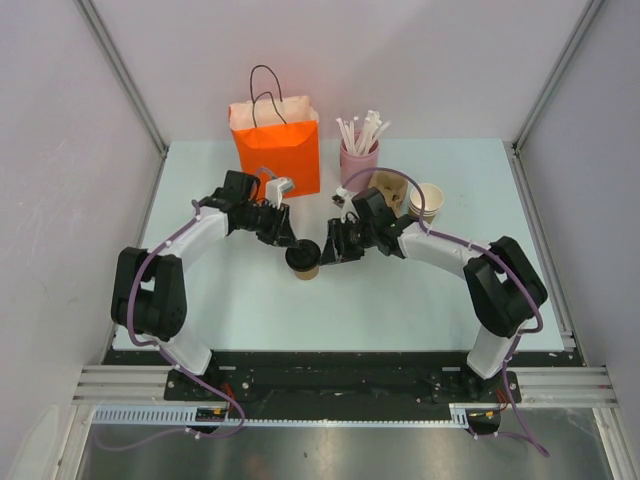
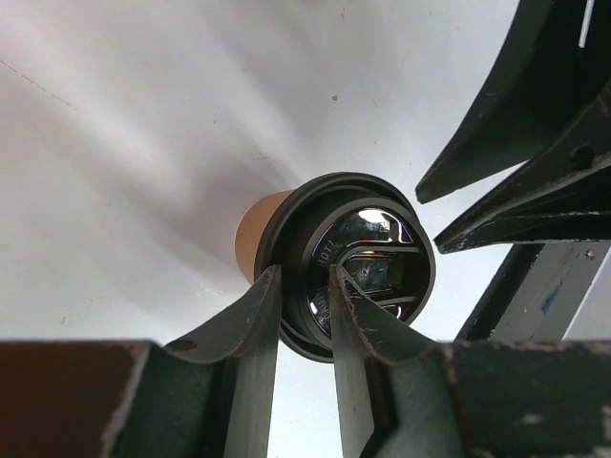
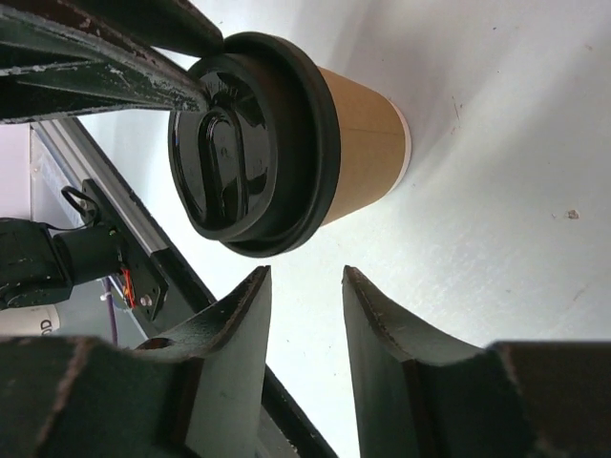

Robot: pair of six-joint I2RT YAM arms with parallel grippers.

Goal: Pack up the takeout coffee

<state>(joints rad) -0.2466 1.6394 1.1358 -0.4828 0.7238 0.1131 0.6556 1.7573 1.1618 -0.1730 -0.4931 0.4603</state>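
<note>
The takeout coffee point(image 1: 303, 260), a kraft-brown cup with a black lid, stands upright on the table in front of the orange paper bag point(image 1: 278, 148). My left gripper point(image 1: 290, 243) reaches it from the left. In the left wrist view the gripper point(image 2: 301, 275) is closed narrowly over the rim of the lid point(image 2: 368, 258), one finger outside the rim and one on top. My right gripper point(image 1: 327, 250) is just right of the cup. In the right wrist view it point(image 3: 305, 272) is open and empty, with the cup point(image 3: 358, 143) just beyond its fingertips.
A pink holder of white straws point(image 1: 358, 160) stands right of the bag. A brown pulp cup carrier point(image 1: 388, 188) and stacked pale paper cups point(image 1: 428, 202) stand behind the right arm. Metal frame posts border the pale green table point(image 1: 400, 300).
</note>
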